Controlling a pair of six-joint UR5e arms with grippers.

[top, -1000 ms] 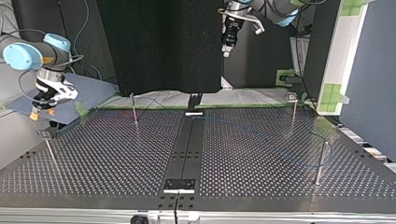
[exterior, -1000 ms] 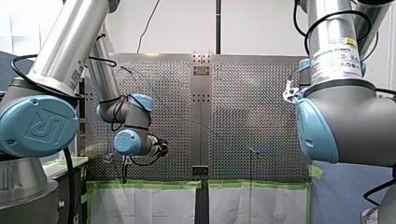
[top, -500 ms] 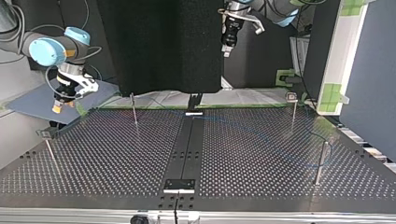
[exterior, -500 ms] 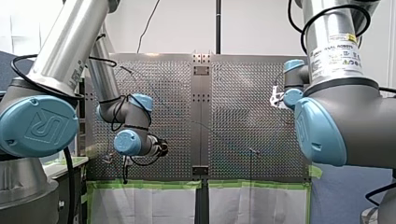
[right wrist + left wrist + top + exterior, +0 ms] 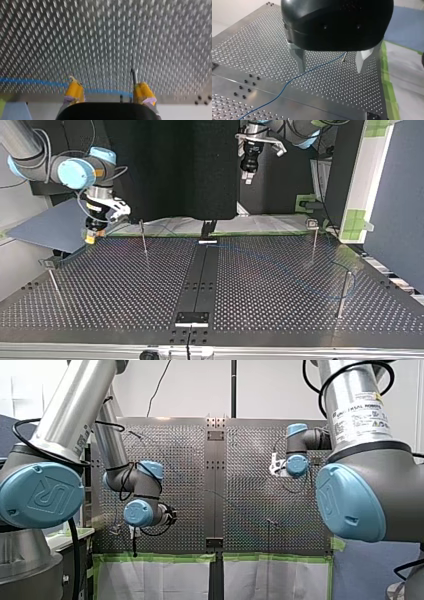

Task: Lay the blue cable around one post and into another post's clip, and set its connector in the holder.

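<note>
A thin blue cable (image 5: 240,251) lies loose across the perforated table, running toward a post (image 5: 342,295) at the top view's right. In the left wrist view the cable (image 5: 284,86) passes on the plate below my left gripper (image 5: 331,67), whose metal fingers (image 5: 299,60) stand open and hold nothing. That gripper (image 5: 247,179) hangs high behind the table's far edge. My right gripper (image 5: 90,239) hovers by the far edge at the top view's left. Its yellow pads (image 5: 75,91) are open and empty (image 5: 108,93), with the cable (image 5: 30,81) and a thin post (image 5: 133,75) just ahead.
Several thin posts stand on the plate: one near my right gripper (image 5: 143,237), one at the left edge (image 5: 52,280), one far right (image 5: 314,240). A dark centre strip (image 5: 202,275) divides the table. Green tape (image 5: 165,557) lines the table edge.
My right arm has swung in from the top view's left edge toward the table and the nearest post. My left gripper has dipped only slightly. The cable has not moved.
</note>
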